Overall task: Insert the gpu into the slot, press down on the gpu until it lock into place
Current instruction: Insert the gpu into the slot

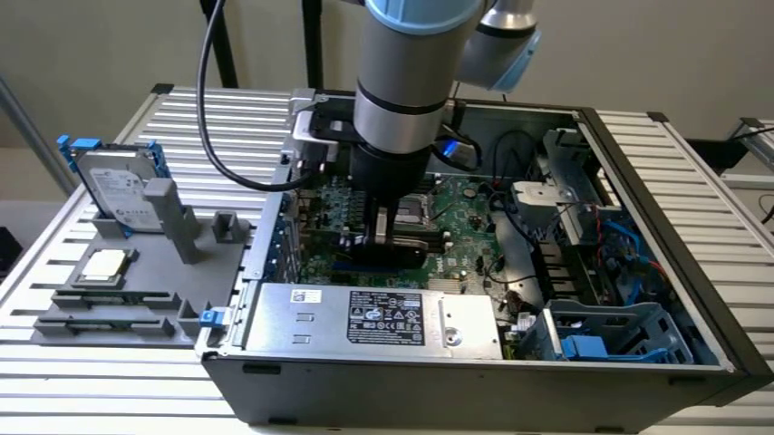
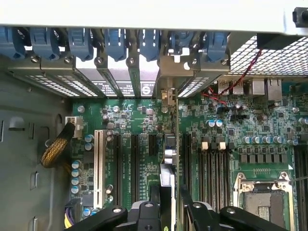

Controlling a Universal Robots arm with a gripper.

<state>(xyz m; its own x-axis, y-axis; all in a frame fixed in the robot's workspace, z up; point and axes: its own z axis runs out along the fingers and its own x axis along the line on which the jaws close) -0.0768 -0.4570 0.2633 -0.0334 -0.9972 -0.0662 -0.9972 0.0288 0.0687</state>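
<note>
Graphics card (image 2: 167,166) clamped, lined up over the blue slot (image 1: 369,269)
Your end effector (image 2: 169,214) grips the graphics card, which sits straight below it inside the computer case (image 1: 484,372) on the worktop (image 1: 677,163). Its long axis runs along the blue slot directly beneath, bracket end toward the case's rear wall.

Robotics lab: open computer case (image 1: 484,394), slatted bench (image 1: 97,399)

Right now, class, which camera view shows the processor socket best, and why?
The wrist view: the processor socket faces the camera, silver frame and dark centre plain. In the exterior view the socket is a dark patch, partly hidden behind the arm.
</note>
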